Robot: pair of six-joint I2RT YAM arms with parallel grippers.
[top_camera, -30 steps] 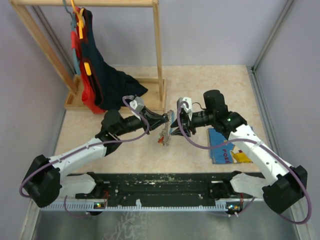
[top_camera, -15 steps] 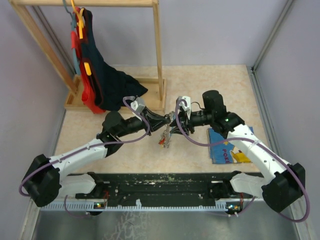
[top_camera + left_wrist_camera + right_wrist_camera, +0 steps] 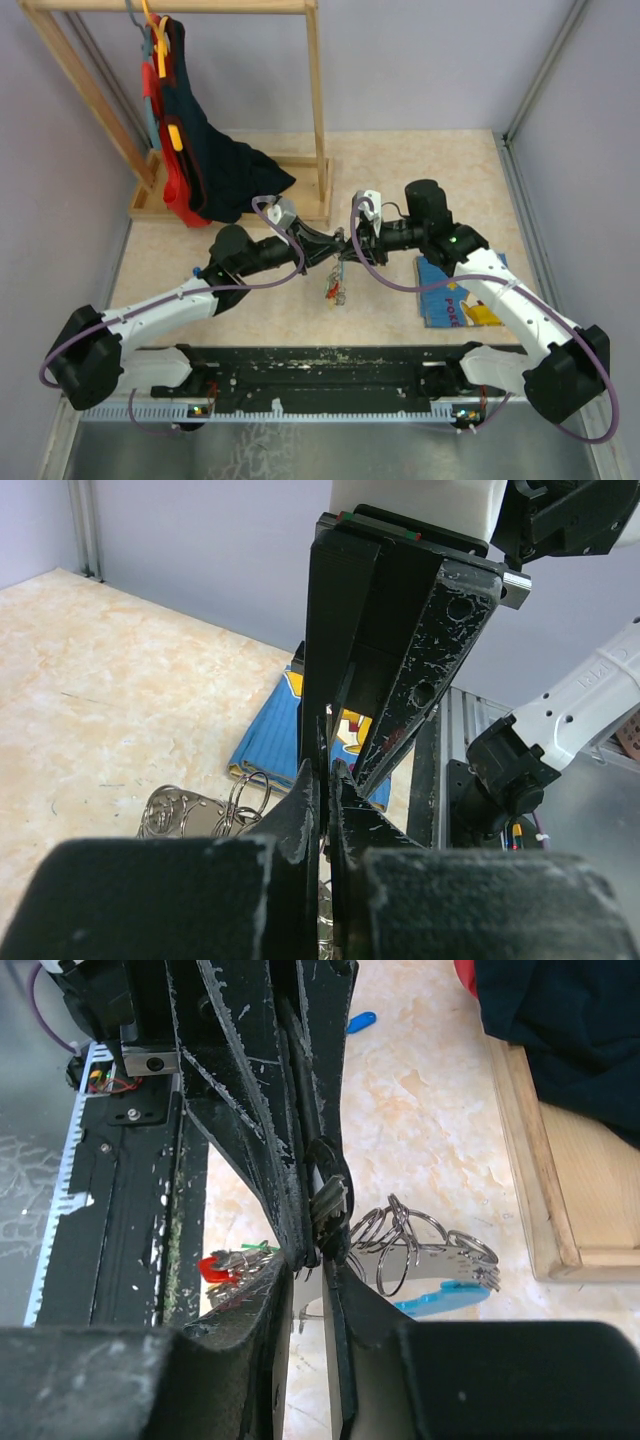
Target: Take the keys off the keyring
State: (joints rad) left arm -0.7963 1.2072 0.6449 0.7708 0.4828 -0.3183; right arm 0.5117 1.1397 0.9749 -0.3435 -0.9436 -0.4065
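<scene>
**Top view.** The left gripper (image 3: 336,247) and the right gripper (image 3: 351,253) meet tip to tip above the middle of the table (image 3: 420,170). The keyring (image 3: 340,268) hangs just under their tips, and the keys (image 3: 336,291) dangle below it in 1 bunch. The keys hang clear of the table. There is bare table on every side of the tips. The wooden rack (image 3: 316,120) stands beyond them, the book (image 3: 450,295) lies well off under the right arm, and 1 blue key (image 3: 197,271) lies apart beside the left arm.

**Left wrist view.** The left fingers (image 3: 300,815) are pressed together. The right gripper's 2 scratched fingers (image 3: 440,650) come down from above to just past the left tips. Silvery rings (image 3: 200,810) show low on the left of the tips. The book's near edge lies beyond them.

**Right wrist view.** The left gripper's tips reach in from above and pinch the keyring's grey strap (image 3: 330,1200). The rings and a light-blue patch (image 3: 440,1300) hang to the right of that pinch. A red key (image 3: 213,1268) and a green key (image 3: 255,1248) hang to its left. The right fingers stand close with a narrow slit between them, and whether they grip anything cannot be told. The rack's base edge (image 3: 540,1160) runs along the far right, with open table between it and the rings.
</scene>
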